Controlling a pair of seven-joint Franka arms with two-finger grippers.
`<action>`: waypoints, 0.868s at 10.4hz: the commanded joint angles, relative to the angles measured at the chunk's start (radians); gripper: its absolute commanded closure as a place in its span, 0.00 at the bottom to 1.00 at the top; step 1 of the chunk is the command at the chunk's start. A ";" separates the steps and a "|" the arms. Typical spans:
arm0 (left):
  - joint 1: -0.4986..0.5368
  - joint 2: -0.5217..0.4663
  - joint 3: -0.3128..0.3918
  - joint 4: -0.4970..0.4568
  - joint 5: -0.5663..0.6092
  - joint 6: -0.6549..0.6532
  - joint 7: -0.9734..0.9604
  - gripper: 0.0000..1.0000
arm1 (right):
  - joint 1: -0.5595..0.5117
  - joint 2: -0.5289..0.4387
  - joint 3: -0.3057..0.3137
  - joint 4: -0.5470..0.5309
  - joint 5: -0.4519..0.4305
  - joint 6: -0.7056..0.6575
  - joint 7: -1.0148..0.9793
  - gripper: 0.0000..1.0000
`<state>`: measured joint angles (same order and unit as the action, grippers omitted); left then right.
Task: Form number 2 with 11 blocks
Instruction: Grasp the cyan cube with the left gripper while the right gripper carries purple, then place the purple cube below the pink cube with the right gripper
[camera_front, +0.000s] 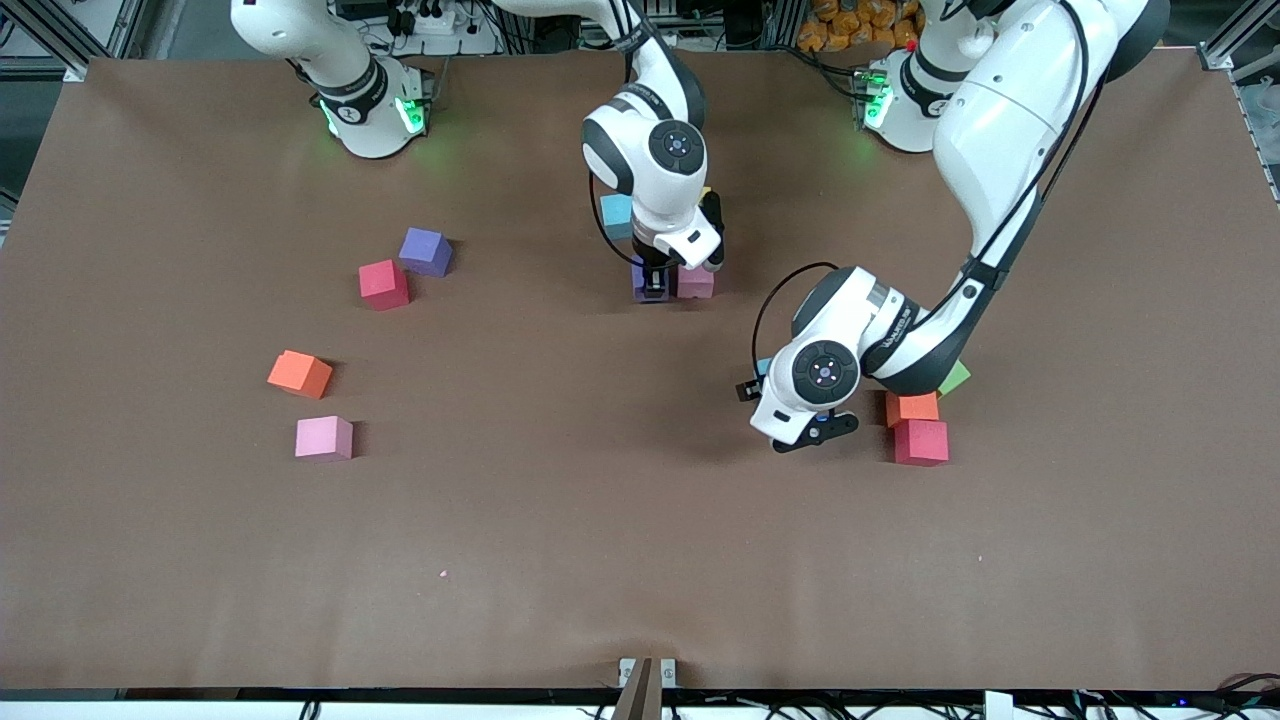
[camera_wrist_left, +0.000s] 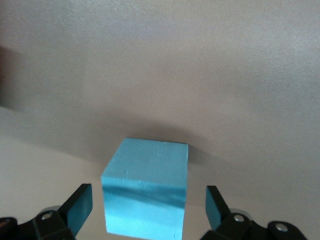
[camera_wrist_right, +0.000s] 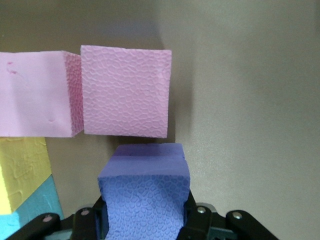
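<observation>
The right gripper pinches a purple cube by two side faces, low beside a pink cube mid-tabletop. The left gripper, spread wide, straddles a light blue cube. The foam looks light and soft, so flat side faces suit a gentle squeeze.

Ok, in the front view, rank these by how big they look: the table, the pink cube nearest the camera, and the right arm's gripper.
1. The table, by far the largest.
2. The right gripper, shut on a purple cube, and the pink cube look about alike; the gripper is raised nearer the camera and partly hidden, so I won't rank them.
</observation>
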<state>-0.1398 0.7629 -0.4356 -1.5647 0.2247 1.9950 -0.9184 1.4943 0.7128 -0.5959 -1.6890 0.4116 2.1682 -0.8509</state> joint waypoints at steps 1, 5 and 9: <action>-0.003 0.016 -0.002 0.012 0.028 0.010 0.009 0.00 | 0.003 0.023 0.008 0.028 -0.016 -0.004 0.038 0.63; -0.003 0.027 -0.002 0.011 0.028 0.011 0.007 0.05 | -0.002 0.042 0.021 0.052 -0.014 -0.004 0.064 0.63; 0.003 0.030 -0.002 0.014 0.024 0.010 0.007 0.25 | 0.000 0.059 0.021 0.060 -0.008 -0.002 0.076 0.63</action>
<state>-0.1380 0.7842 -0.4344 -1.5646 0.2248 2.0035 -0.9183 1.4944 0.7495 -0.5756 -1.6579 0.4116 2.1694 -0.7962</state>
